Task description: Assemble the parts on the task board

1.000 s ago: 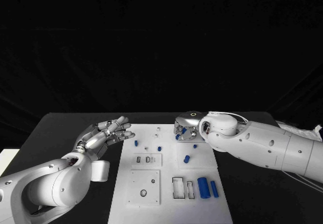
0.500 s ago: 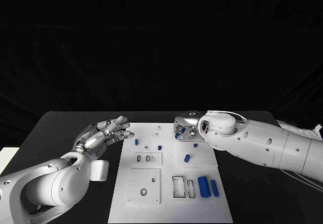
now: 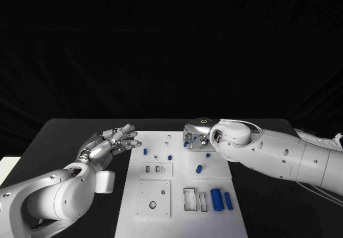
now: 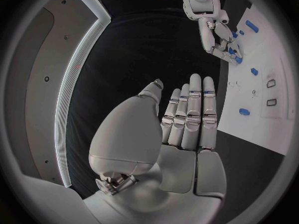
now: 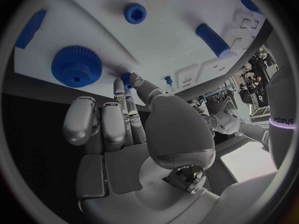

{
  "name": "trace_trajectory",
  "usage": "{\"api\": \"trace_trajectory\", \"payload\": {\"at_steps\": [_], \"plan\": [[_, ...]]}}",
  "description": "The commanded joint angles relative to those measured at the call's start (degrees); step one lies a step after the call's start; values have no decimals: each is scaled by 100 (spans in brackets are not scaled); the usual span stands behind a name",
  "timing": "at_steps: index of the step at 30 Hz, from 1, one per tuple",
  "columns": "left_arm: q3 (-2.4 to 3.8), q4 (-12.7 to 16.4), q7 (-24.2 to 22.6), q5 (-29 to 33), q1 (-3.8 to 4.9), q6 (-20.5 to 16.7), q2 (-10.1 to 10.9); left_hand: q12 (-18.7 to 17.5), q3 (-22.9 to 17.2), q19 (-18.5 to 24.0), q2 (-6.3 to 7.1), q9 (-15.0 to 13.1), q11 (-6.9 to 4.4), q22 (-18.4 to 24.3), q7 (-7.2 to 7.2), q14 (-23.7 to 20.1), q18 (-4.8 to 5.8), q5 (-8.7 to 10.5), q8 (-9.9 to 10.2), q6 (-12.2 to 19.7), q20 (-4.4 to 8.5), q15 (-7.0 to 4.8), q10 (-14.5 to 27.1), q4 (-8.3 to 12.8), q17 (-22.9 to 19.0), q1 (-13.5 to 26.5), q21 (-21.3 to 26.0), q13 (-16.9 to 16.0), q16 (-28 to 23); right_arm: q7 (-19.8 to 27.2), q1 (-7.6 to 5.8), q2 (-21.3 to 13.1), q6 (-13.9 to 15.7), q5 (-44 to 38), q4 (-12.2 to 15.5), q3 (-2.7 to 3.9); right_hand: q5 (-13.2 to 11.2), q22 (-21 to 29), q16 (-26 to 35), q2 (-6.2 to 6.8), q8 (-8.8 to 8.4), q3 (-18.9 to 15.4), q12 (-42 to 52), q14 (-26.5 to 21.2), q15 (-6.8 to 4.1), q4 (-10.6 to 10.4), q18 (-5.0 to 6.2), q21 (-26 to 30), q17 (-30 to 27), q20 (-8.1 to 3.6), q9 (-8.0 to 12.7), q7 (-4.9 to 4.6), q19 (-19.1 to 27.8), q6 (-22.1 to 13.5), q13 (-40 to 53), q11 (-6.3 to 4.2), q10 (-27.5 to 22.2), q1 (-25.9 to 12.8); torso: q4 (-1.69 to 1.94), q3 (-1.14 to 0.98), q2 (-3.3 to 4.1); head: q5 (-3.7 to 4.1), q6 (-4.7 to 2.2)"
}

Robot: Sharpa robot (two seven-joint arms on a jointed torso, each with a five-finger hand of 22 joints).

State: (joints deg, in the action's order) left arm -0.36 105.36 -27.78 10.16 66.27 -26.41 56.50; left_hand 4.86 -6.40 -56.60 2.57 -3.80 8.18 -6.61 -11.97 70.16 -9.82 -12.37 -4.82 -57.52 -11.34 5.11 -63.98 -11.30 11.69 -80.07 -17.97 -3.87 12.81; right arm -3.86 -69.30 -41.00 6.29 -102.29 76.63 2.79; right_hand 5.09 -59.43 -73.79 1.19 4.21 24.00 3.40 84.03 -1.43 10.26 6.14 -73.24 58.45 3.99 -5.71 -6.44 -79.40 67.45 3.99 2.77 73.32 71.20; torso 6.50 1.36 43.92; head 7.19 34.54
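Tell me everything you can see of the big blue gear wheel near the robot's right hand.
The big blue gear wheel is a round disc of matte blue material that looks like plastic, with fine teeth all around its rim and a small hole in its centre. It lies flat on the white task board, near the board's edge. The silver right hand is close beside it, but nothing visibly touches it.

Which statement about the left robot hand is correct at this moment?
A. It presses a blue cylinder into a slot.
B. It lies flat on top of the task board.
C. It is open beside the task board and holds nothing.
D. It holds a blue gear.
C: the left robot hand hovers just off the edge of the task board, its fingers extended and nothing in them.
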Motion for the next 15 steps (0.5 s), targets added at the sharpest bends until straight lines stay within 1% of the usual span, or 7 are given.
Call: {"api": "trace_trajectory", "payload": {"at_steps": [1,4,5,7,8,10,15], "plan": [[5,-4,-20,5,7,101,-6,-30,-12,-26,30,9,35,9,-18,-22,-65,-1,15,6,-11,-5,26,22,10,-20,-5,7,-27,101,-12,7,619,30,54,17,-39,-28,-27,25,7,57,24,156,-45,11,-49,-36,-6,-12,-19,-13,-28,45,7,-1,51,77,9,5,3,-14,-27],[5,-9,-24,5,7,105,-12,-33,-14,-26,28,9,36,10,-19,-23,-65,-1,17,7,-11,-5,28,24,12,-22,-5,7,-29,52,-26,56,887,-6,40,29,-28,-45,-36,22,1,94,20,156,-47,7,-51,-49,4,-11,-23,-15,-28,48,5,2,52,102,18,9,9,-11,-49],[5,-11,-25,5,7,106,-15,-36,-17,-25,26,9,36,11,-19,-25,-65,-1,19,8,-11,-4,30,27,13,-26,-4,7,-31,34,-31,79,943,-17,20,31,-29,-46,-38,21,0,100,20,156,-47,6,-51,-50,7,-11,-24,-17,-27,50,4,1,52,106,23,11,10,-9,-56],[5,-12,-26,5,7,111,-24,-36,-18,-25,26,9,36,11,-19,-25,-65,-2,19,8,-11,-4,31,27,14,-27,-4,7,-32,-9,-47,148,1053,-60,-48,35,-30,-46,-39,21,0,103,20,156,-47,5,-51,-51,8,-11,-25,-17,-26,51,4,1,53,107,33,10,12,-16,-67],[5,-8,-26,5,7,112,-27,-36,-18,-25,26,9,36,11,-19,-25,-65,-2,19,8,-11,-4,31,27,14,-27,-4,7,-32,-28,-54,183,1096,-87,-81,36,-36,-50,-43,19,-1,116,21,156,-47,1,-51,-54,14,-11,-27,-20,-25,55,4,2,56,113,42,13,14,-15,-67],[5,5,-26,5,7,118,-30,-40,-22,-23,24,9,37,12,-20,-28,-64,-2,22,9,-12,-3,33,31,16,-31,-3,7,-35,-64,-70,274,1184,-136,-164,39,-43,-58,-49,21,-1,122,21,157,-46,-3,-53,-60,22,-10,-29,-22,-26,58,4,3,58,114,70,21,32,2,-93],[5,21,-25,5,7,126,-33,-44,-28,-21,22,8,38,13,-20,-32,-64,-2,26,9,-13,-2,35,37,19,-38,-2,7,-40,-87,-85,477,1284,-192,-360,41,-51,-63,-52,23,-1,129,22,157,-46,-9,-54,-64,26,-9,-31,-22,-26,63,4,4,62,115,111,28,53,16,-101]]}}
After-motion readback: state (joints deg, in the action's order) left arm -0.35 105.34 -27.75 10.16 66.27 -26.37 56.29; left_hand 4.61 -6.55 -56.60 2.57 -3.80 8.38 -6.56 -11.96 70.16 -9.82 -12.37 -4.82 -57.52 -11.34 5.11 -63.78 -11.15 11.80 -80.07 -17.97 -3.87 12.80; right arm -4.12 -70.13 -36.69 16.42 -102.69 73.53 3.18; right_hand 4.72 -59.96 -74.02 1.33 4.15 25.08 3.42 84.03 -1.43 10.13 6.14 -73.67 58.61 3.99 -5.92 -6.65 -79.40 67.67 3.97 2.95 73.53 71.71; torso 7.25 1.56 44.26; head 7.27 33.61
